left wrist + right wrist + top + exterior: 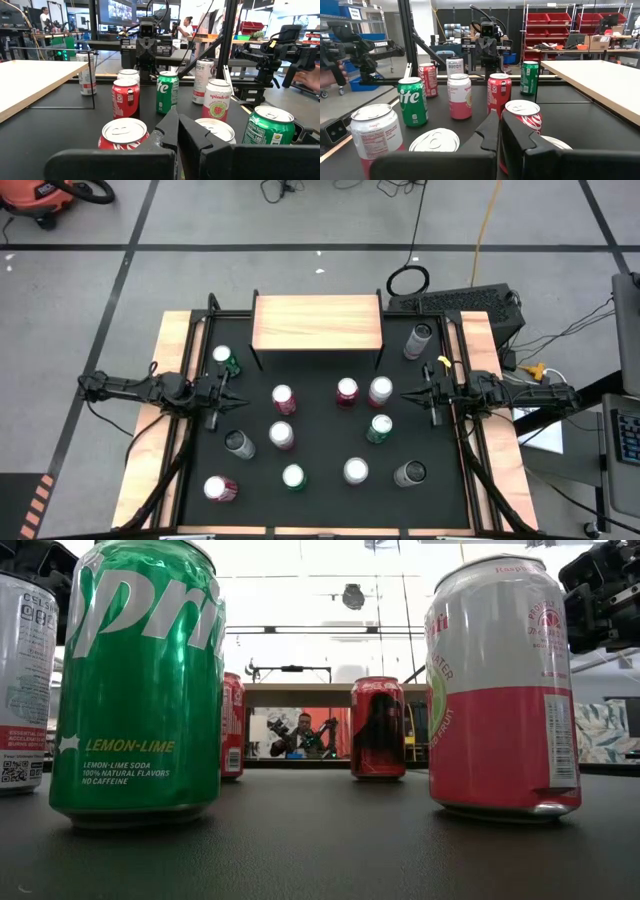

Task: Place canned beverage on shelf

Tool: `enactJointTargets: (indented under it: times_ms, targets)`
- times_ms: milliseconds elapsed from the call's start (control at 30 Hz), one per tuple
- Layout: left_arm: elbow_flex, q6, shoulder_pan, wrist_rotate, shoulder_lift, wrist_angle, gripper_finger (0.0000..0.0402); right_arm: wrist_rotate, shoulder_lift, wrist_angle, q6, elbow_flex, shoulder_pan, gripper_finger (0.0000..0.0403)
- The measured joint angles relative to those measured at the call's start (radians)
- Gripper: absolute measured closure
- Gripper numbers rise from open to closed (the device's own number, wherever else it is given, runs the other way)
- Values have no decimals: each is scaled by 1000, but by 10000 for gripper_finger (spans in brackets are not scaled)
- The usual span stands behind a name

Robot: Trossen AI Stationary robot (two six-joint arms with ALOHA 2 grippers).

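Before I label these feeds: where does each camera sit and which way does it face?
High: overhead, looking down on shelf, left gripper, right gripper.
Low: table height, facing a Sprite can; arm parts at the upper corners.
Left wrist: looks past its shut fingers at the right arm.
Right wrist: the reverse.
Both wrist views share the shelf.

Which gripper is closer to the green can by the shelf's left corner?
Left. The left gripper sits just below the green can, while the right gripper is across the table past the shelf.
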Motion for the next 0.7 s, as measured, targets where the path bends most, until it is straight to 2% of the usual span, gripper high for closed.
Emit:
enactJointTargets:
  times_ms: [700]
  targets:
    - [0, 0, 0, 0, 0, 0, 389, -6, 0, 43, 4, 0, -1, 403]
